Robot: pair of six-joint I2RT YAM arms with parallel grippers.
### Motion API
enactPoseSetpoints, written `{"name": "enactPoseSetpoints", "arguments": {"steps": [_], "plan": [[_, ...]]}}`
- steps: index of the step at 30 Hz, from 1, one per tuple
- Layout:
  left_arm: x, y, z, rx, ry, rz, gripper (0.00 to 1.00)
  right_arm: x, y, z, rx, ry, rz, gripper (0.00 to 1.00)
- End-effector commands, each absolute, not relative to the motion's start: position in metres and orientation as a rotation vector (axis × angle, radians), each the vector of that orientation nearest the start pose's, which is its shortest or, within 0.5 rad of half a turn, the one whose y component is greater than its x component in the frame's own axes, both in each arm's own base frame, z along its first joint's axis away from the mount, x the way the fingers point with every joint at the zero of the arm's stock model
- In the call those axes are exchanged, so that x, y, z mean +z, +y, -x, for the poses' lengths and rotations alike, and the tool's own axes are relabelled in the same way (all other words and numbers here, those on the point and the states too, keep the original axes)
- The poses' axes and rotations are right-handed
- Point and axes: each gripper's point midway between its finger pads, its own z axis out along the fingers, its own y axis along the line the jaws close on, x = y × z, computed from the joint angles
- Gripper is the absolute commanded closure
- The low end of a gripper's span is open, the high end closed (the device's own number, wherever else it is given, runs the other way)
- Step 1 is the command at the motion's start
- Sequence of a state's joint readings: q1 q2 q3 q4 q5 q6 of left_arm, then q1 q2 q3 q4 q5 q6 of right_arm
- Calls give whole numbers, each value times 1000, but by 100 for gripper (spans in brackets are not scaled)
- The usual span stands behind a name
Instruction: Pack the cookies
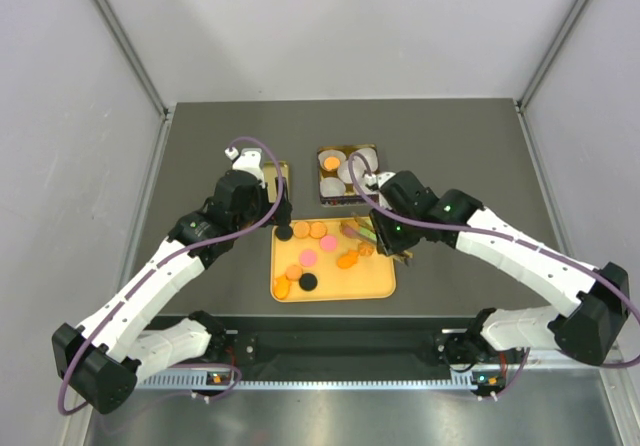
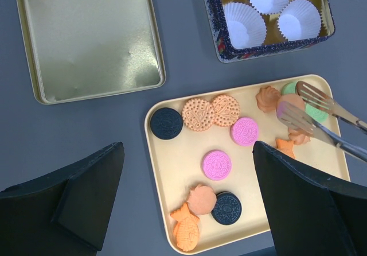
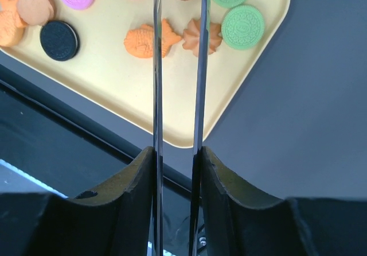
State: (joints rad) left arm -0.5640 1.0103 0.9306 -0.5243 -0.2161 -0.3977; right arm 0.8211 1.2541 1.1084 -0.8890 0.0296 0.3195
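Right gripper [image 3: 176, 152]: clamped on a pair of long metal tongs [image 3: 156, 84], with both blades running between its fingers. The tong tips stand either side of a tan round cookie [image 2: 291, 103] near the 2 o'clock corner of the flat yellow rectangular tray [image 1: 362, 286]. I cannot tell whether the blades actually pinch it.

Left gripper [image 2: 188, 151]: jaws spread wide with nothing between them. It hangs over the tray's 10 o'clock corner.

The small coin-like cookies [image 2: 217, 165], in orange, tan, pink, green and black, lie scattered flat across the tray. Two orange fish-shaped ones are among them.

At 12 o'clock from the tray I see a dark blue patterned square tin [image 2: 275, 50]. It holds white pleated paper cups [image 2: 243, 23], and one cup carries an orange cookie.

At 11 o'clock a gold square metal lid [image 2: 92, 38] lies rim up on the dark grey table [image 1: 460, 146], just beside the tin.
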Motion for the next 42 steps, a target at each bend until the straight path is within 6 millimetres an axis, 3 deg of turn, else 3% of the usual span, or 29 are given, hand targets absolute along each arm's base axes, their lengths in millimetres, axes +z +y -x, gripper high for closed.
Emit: {"name": "enactPoseSetpoints", "arguments": {"steps": [1, 5, 11, 15, 19, 26, 30, 35, 42], "plan": [[220, -150, -280, -355, 2117, -40, 1, 192, 217, -199, 424, 2463, 628, 68], [219, -150, -280, -355, 2117, -40, 1, 205, 216, -208, 432, 2440, 609, 68], [219, -151, -280, -365, 2120, -37, 1, 233, 223, -238, 435, 2373, 563, 68], [219, -152, -280, -367, 2118, -39, 1, 242, 233, -272, 419, 2331, 512, 68], [219, -151, -281, -358, 2120, -42, 1, 246, 230, -315, 393, 2294, 406, 68], [218, -149, -281, -350, 2120, -41, 1, 225, 236, -357, 402, 2321, 352, 68], [218, -150, -280, -355, 2121, -39, 1, 217, 219, -377, 350, 2333, 281, 68], [217, -151, -280, -362, 2124, -40, 1, 203, 206, -388, 328, 2358, 232, 68], [215, -151, -279, -362, 2130, -40, 1, 188, 204, -395, 340, 2385, 210, 68]]}}
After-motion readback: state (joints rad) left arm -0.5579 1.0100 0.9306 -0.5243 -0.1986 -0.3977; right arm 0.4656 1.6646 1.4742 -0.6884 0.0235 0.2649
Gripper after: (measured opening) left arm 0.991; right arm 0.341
